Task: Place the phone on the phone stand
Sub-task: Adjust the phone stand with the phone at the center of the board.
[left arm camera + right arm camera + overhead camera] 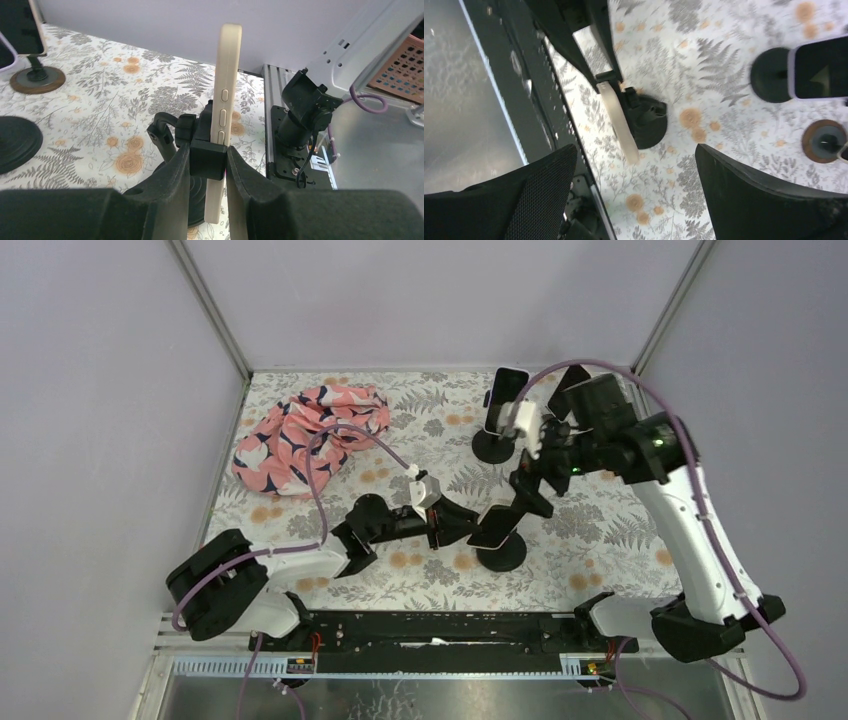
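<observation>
The beige phone (pixel 226 95) stands upright on edge in the black clamp (pixel 207 162) of the phone stand, over the stand's round base (pixel 502 552). My left gripper (pixel 208 150) is shut on that clamp with the phone in it, one finger on each side. In the top view the phone (pixel 497 525) sits just right of the left gripper (pixel 455 523). My right gripper (pixel 635 148) is open wide and hovers above the phone (pixel 619 117) and the base (pixel 646 120), holding nothing.
A second phone (pixel 505 398) rests on another black stand (pixel 493 445) at the back. A brown-based stand (pixel 824 141) stands near it. A pink patterned cloth (pixel 305 435) lies at the back left. The metal rail (pixel 272 115) runs along the near edge.
</observation>
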`<control>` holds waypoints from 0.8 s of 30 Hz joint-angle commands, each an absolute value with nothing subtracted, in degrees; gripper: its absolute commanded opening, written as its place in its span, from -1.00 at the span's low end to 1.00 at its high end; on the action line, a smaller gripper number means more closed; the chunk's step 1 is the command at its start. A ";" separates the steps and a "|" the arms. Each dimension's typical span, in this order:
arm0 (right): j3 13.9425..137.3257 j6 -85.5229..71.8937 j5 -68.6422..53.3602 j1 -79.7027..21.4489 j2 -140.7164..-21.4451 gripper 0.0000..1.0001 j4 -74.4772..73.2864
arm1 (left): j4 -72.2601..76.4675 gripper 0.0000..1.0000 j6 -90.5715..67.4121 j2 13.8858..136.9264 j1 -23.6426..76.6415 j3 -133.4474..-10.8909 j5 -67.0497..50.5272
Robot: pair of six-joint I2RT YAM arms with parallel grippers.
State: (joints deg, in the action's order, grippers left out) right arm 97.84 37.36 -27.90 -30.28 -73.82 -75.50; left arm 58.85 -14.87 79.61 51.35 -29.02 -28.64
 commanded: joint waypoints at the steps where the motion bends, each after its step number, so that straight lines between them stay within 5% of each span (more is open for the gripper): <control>1: 102.22 37.89 -36.99 -19.35 -69.87 0.92 -73.78 | 59.02 -1.00 -17.15 76.15 52.10 -27.02 -21.48; 8: 84.55 29.96 -44.39 -3.12 -63.65 0.83 -60.38 | 59.15 -1.00 -17.43 72.43 52.77 -25.20 -15.94; 17: 57.01 14.23 -58.90 3.68 -59.59 -0.29 -36.10 | 59.14 -1.00 -16.78 66.00 53.06 -24.17 -9.83; 21: 39.62 -6.43 -63.56 3.61 -57.08 -0.57 -10.87 | 60.93 -1.00 -16.66 65.96 53.70 -22.44 -6.81; 24: 34.16 -16.98 -63.90 3.61 -60.03 -0.60 1.69 | 63.35 -1.00 -17.10 66.87 54.40 -20.26 -4.91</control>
State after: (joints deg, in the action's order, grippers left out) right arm 39.05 2.85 -58.48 3.49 -58.85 -23.46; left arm 54.43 -16.38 67.11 53.43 -22.24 -10.11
